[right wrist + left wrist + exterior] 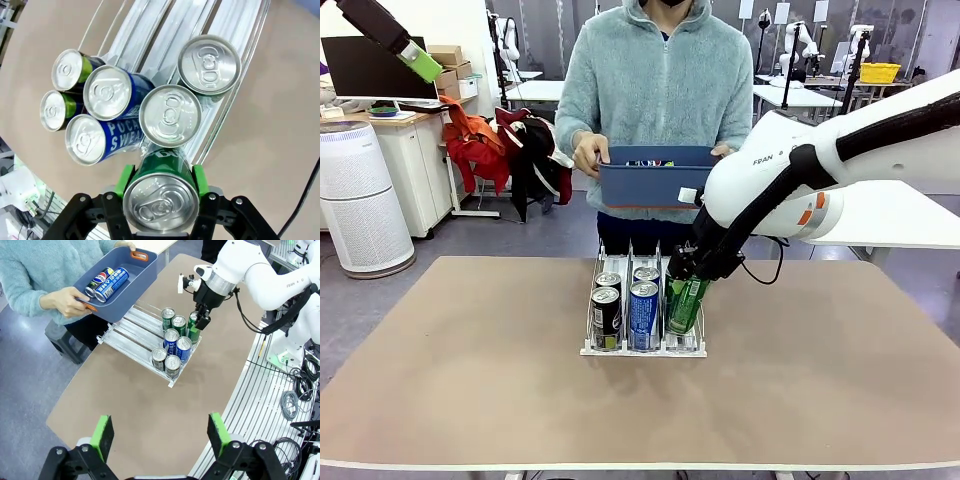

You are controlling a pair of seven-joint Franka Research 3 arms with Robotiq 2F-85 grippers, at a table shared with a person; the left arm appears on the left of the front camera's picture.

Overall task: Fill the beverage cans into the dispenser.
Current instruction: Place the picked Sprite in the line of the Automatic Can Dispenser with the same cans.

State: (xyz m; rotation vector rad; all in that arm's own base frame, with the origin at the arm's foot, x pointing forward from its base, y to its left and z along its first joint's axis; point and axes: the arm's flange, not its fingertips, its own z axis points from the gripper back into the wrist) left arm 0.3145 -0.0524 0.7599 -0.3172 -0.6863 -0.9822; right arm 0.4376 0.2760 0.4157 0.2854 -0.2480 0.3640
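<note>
My right fingers (125,181) clamp a tilted green can (161,202) over the right lane of the dispenser (592,348), mid-frame on the counter (460,380), beside standing cans (643,315). My left fingers (102,436) hang wide apart, upper left.

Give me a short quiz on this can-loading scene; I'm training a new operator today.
1. True or false: the left pincer is shut on a can.
2. What colour is the held can in the right pincer? A black, B green, C blue-and-white.
3. Fill in: the person holds a dark blue ___ with loose cans in it.
Key: 1 false, it stands open and empty; 2 B; 3 bin.
</note>
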